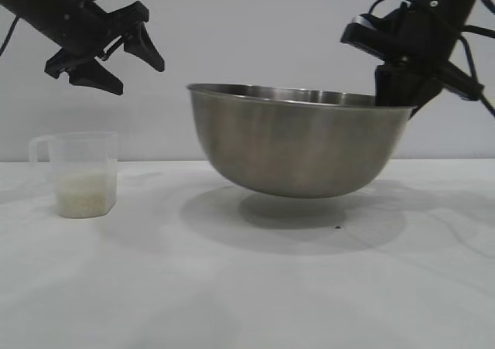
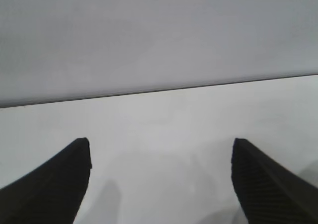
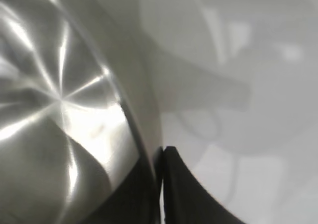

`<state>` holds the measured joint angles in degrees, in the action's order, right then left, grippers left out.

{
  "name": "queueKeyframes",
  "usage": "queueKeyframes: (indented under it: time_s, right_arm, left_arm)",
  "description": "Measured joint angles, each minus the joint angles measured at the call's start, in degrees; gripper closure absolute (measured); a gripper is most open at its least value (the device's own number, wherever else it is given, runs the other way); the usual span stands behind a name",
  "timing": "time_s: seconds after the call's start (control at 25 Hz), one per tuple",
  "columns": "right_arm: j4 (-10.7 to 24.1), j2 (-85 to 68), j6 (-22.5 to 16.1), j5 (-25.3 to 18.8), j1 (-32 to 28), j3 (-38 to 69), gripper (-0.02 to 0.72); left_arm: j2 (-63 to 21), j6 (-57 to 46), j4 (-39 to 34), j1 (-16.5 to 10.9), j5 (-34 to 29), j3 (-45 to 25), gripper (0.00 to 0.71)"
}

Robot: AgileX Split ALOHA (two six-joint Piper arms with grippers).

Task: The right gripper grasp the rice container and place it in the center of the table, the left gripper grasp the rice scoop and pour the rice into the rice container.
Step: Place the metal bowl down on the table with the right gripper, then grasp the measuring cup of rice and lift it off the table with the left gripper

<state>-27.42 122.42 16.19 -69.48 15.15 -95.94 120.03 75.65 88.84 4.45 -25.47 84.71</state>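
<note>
Rice container (image 1: 298, 144): round brushed-steel bowl, thin rolled rim.

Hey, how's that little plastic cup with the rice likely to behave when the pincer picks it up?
The rice scoop looks thin and clear, so it's probably light and may flex if squeezed. The rice sits low, which should keep it steady upright. It's open-topped, so tilting it early would likely spill grains. The open left pincer hangs above it.

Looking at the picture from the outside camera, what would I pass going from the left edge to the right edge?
Left gripper, open in the air, above the rice scoop with rice in it → rice container, lifted clear of the table → right gripper, shut on the container's right rim.
</note>
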Motion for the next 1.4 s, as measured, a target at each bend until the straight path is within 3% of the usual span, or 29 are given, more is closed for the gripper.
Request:
queueKeyframes:
  time_s: [0.44,0.48,0.52,0.76,0.88,1.0,1.04,1.28,1.4]
  right_arm:
    - [0.89,2.78,-0.20,0.21,0.11,0.09,0.703]
    - [0.89,2.78,-0.20,0.21,0.11,0.09,0.651]
    - [0.75,2.78,-0.20,0.21,0.11,0.09,0.651]
    - [0.18,2.78,-0.20,0.11,0.11,0.09,0.369]
    - [2.92,1.35,-0.32,0.11,0.11,0.09,0.276]
    - [8.09,-1.90,-1.59,-0.01,0.11,0.09,0.287]
    - [9.52,-3.21,-2.25,-0.13,0.11,0.09,0.246]
    - [11.55,-11.86,-3.05,-0.56,0.11,0.35,0.261]
    - [14.15,-17.05,-5.37,-0.96,-0.48,1.76,0.261]
  left_arm:
    - [0.00,0.00,0.00,0.00,-1.76,0.00,0.197]
    - [0.00,0.00,0.00,0.00,-1.91,0.00,0.197]
    - [0.00,0.00,0.00,0.00,-1.94,0.00,0.197]
    - [0.00,-0.14,0.00,0.00,-2.24,0.00,0.197]
    - [0.00,-0.14,0.00,0.00,-2.49,0.00,0.197]
    - [0.00,-0.14,0.00,0.00,-2.49,0.00,0.197]
    - [0.00,-0.14,0.00,0.00,-2.49,0.00,0.197]
    - [0.00,-0.14,0.00,0.00,-2.49,0.00,0.197]
    - [0.00,-0.31,0.00,0.00,-2.49,0.00,0.197]
